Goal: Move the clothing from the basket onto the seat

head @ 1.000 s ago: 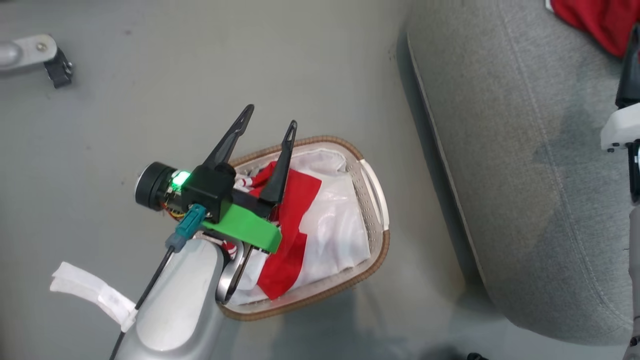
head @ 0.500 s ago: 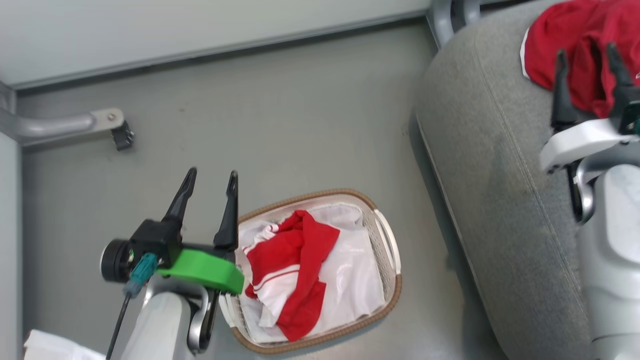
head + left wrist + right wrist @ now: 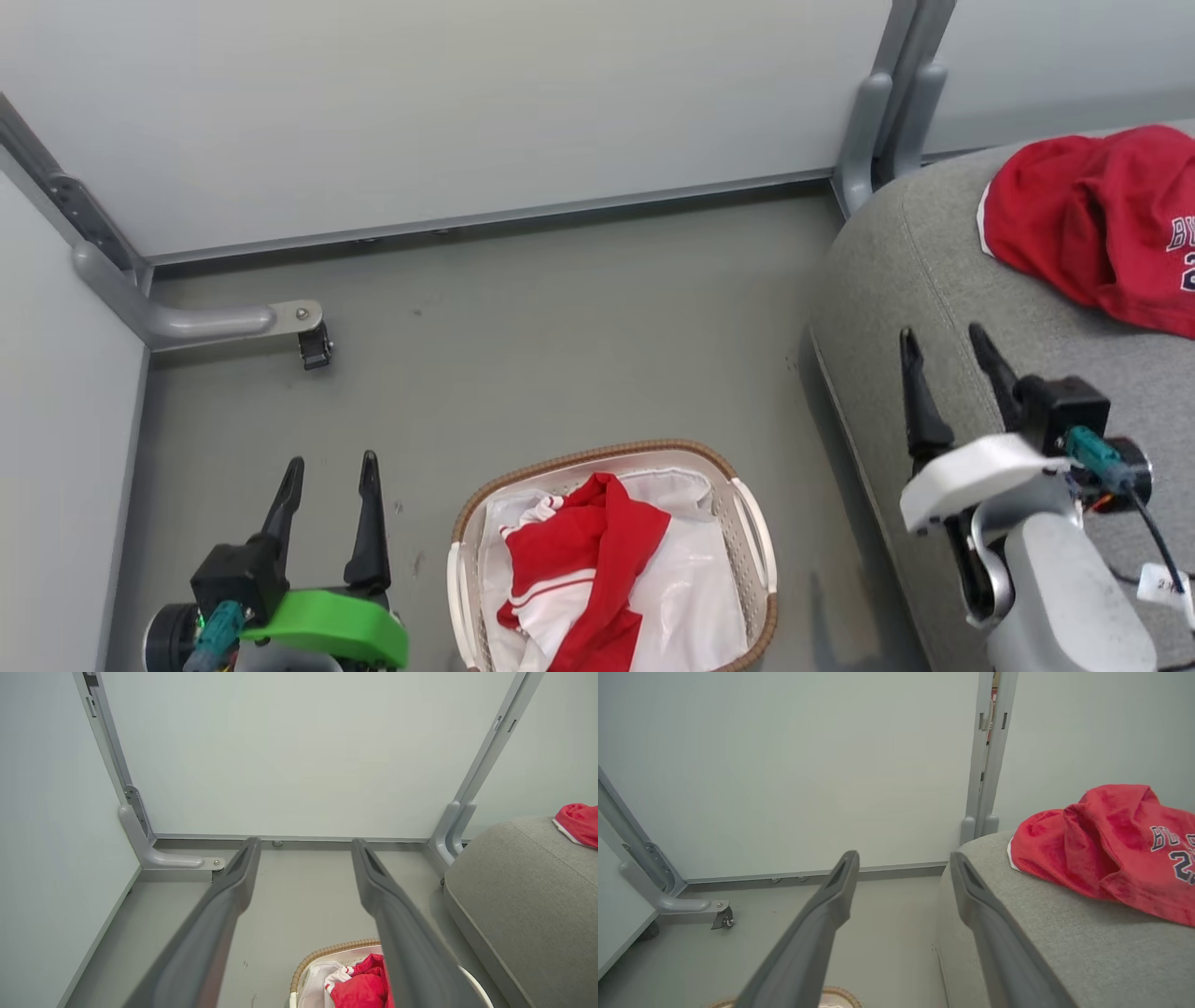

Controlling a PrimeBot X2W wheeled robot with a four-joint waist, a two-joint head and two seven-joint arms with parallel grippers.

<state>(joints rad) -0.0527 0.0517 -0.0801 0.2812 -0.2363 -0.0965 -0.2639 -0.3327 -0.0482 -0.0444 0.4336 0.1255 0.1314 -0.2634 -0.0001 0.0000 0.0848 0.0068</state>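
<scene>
while the left gripper (image 3: pixel 332 460) and right gripper (image 3: pixel 939 331) are held wide and empty, the soft, light clothing (image 3: pixel 597 532) seems best pinched at its raised fold.

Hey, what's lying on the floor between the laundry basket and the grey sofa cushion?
Nothing: in the head view, the strip of grey floor between the basket and the seat is bare.

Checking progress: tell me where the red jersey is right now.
The red jersey lies on the grey seat, at the head view's upper right, beyond the open right gripper and apart from the basket.
</scene>
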